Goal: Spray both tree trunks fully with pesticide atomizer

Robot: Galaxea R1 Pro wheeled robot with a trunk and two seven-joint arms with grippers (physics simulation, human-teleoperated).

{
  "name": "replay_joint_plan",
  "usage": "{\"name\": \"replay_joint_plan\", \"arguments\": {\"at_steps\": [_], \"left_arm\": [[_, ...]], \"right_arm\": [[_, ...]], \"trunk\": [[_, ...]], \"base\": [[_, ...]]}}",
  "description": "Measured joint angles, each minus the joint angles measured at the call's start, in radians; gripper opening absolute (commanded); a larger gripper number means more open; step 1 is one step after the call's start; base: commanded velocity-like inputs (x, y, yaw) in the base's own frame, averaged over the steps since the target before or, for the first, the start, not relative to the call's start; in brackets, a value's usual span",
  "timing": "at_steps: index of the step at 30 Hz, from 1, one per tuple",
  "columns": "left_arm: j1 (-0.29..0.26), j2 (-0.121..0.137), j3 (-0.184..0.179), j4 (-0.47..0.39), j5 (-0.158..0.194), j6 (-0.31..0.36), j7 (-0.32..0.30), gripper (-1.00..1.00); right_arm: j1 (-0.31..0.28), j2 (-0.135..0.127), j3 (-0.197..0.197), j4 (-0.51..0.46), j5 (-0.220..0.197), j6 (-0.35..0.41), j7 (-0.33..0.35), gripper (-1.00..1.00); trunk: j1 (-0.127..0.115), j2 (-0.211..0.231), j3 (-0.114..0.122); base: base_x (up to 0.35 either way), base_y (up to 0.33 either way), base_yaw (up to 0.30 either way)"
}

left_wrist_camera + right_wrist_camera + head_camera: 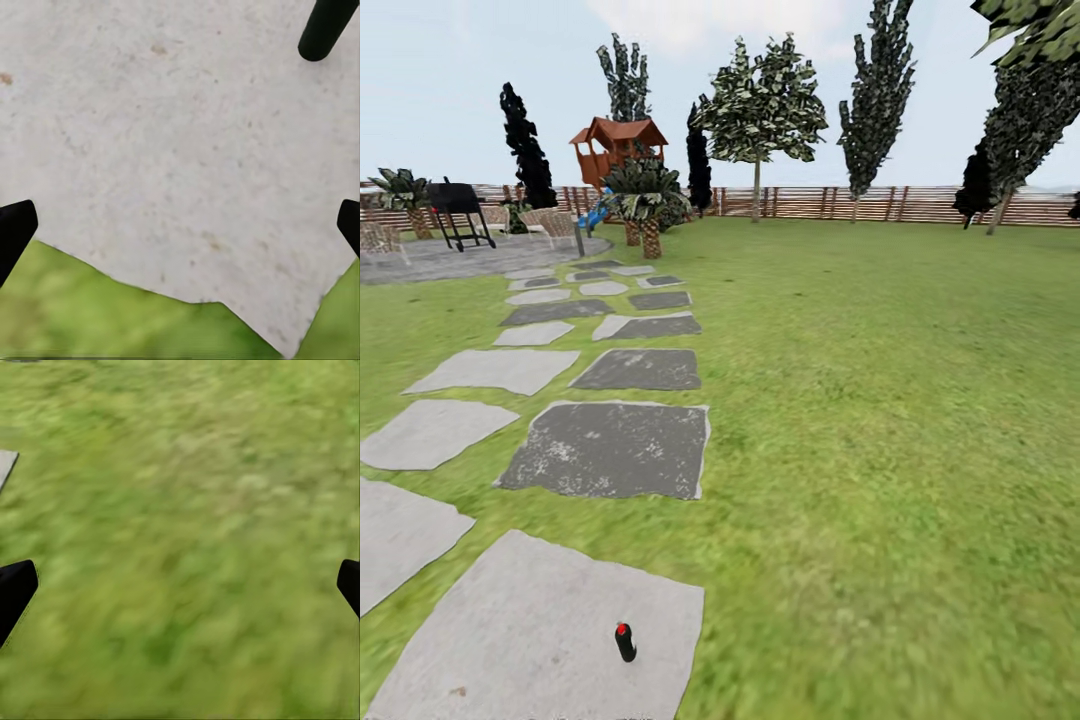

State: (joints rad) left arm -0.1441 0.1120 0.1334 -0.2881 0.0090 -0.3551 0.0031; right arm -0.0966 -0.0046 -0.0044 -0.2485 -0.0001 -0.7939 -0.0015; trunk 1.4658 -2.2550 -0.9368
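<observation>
The pesticide atomizer (624,641), a small black bottle with a red top, stands upright on a light grey paving slab (540,640) close in front of me. In the left wrist view a black rounded shape (326,28) that may be the atomizer pokes in at one corner. My left gripper (180,225) hangs open over that slab (172,135). The right gripper (180,585) is open above bare lawn (187,510). Far off by the fence stands a leafy tree (762,100) with a slim pale trunk (756,192). Another tree (1022,115) with a leaning trunk (996,214) is at the far right.
Grey stepping slabs (610,448) lead away to a paved patio with a black grill (457,208) and chairs. A palm (648,200), a wooden play tower (618,145) and dark narrow trees (526,150) stand at the back. A slatted wooden fence (860,204) rings the wide lawn.
</observation>
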Motion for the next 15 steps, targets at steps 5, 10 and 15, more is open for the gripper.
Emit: {"name": "replay_joint_plan", "arguments": {"at_steps": [5, 10, 15], "left_arm": [[0.0, 0.0, 0.0, 0.0, -0.001, -0.001, 0.0, 1.0], [0.001, 0.0, 0.0, 0.001, -0.001, -0.002, 0.0, 1.0], [-0.008, -0.008, -0.002, -0.007, 0.0, 0.0, 0.0, 1.0]], "right_arm": [[0.0, -0.001, 0.001, 0.0, 0.001, -0.001, 0.003, 1.0], [0.0, -0.001, 0.004, 0.0, 0.0, 0.0, 0.003, 1.0], [0.0, 0.001, 0.006, 0.003, 0.002, 0.001, 0.003, 1.0]], "trunk": [[0.0, 0.0, 0.0], [0.0, 0.0, 0.0], [0.0, 0.0, 0.0]], "base": [[0.0, 0.0, 0.026], [0.0, 0.0, 0.003], [0.0, 0.0, 0.0]]}}
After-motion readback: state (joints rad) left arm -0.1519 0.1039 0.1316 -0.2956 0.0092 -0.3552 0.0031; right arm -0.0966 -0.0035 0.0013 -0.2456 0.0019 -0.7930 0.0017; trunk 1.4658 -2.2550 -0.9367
